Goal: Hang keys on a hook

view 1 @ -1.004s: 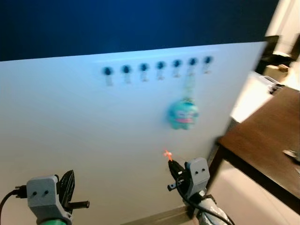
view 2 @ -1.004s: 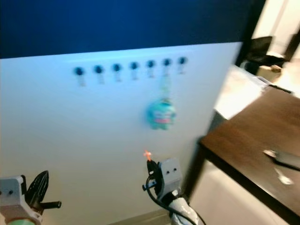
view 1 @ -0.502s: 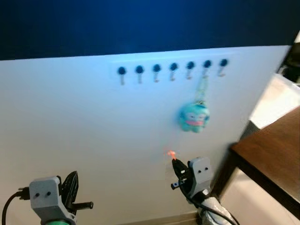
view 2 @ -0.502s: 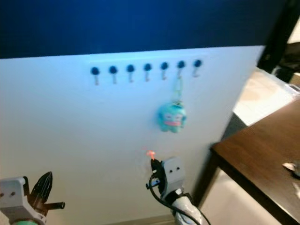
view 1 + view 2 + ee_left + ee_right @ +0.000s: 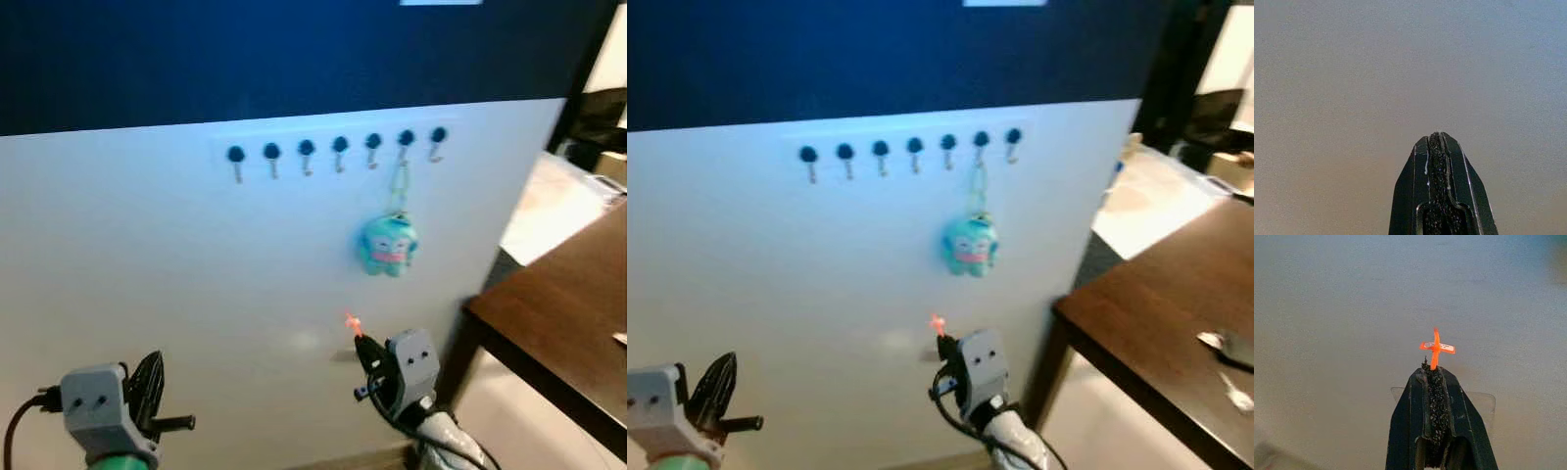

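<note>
A teal plush keychain (image 5: 389,245) hangs by its loop from the sixth hook (image 5: 405,139) in a row of dark-knobbed hooks (image 5: 306,149) on a white wall panel (image 5: 196,274). My right gripper (image 5: 359,338) is below the keychain and apart from it. It is shut, and in the right wrist view a small orange cross-shaped tag (image 5: 1436,347) sticks out of its tip (image 5: 1432,369). My left gripper (image 5: 154,362) is held low at the left, also shut (image 5: 1436,136) with nothing in it, pointing at the bare panel.
A dark brown table (image 5: 558,323) stands at the right with its corner close to the panel. Small objects (image 5: 1225,345) lie on it. Above the white panel the wall (image 5: 294,49) is dark blue. The other hooks in the row are bare.
The camera has shifted and the picture has sharpened. The keychain still hangs on the same hook, and both grippers hold the same low pose.
</note>
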Motion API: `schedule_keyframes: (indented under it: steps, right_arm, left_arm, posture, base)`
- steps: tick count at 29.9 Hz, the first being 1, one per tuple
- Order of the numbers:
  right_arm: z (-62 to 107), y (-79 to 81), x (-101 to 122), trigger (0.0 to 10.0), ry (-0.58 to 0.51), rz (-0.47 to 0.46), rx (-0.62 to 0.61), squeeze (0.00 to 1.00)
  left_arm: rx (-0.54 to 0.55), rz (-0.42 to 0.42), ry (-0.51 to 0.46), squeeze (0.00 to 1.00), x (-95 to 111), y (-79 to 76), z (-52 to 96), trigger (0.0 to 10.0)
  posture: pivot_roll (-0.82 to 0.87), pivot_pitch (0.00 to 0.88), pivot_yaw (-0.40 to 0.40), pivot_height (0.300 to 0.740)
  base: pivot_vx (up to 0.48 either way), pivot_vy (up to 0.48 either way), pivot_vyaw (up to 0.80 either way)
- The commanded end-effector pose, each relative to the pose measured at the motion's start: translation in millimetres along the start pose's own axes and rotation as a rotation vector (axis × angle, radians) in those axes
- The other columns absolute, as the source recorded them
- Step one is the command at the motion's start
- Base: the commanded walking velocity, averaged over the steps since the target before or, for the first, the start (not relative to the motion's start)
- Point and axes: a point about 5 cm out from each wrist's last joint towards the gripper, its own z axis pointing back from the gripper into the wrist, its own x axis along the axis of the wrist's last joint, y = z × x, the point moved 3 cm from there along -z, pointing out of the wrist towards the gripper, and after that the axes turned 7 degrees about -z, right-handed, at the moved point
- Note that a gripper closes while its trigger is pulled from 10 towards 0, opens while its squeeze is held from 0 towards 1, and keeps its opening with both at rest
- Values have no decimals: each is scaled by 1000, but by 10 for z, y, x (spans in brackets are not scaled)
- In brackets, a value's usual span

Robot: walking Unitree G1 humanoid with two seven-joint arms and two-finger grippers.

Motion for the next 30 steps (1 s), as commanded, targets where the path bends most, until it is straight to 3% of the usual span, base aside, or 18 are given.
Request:
schedule_keyframes:
  steps: [1, 5, 9, 30]
  right_arm:
    - [23, 42, -42, 10000, 13, 0, 22, 0]
    - [31, 6, -83, 10000, 33, -62, 4, 0]
    - [27, -15, -94, 10000, 46, -56, -1, 0]
    - [32, 46, -68, 10000, 41, -57, 32, 0]
  left_arm:
    - [4, 2, -3, 0, 8, 10, 17, 10000]
    - [13, 5, 5, 0, -6, 24, 23, 10000]
    - [20, 3, 8, 0, -11, 43, 24, 10000]
    - [23, -3, 6, 0, -20, 69, 38, 10000]
  posture:
    - [-75, 8, 111, 740]
    - [-77, 14, 111, 740]
    - [-76, 20, 111, 740]
    - [-73, 31, 108, 740]
  base:
    - [330, 0, 800]
    - [335, 0, 400]
    - [304, 0, 0]
    - [0, 0, 0]
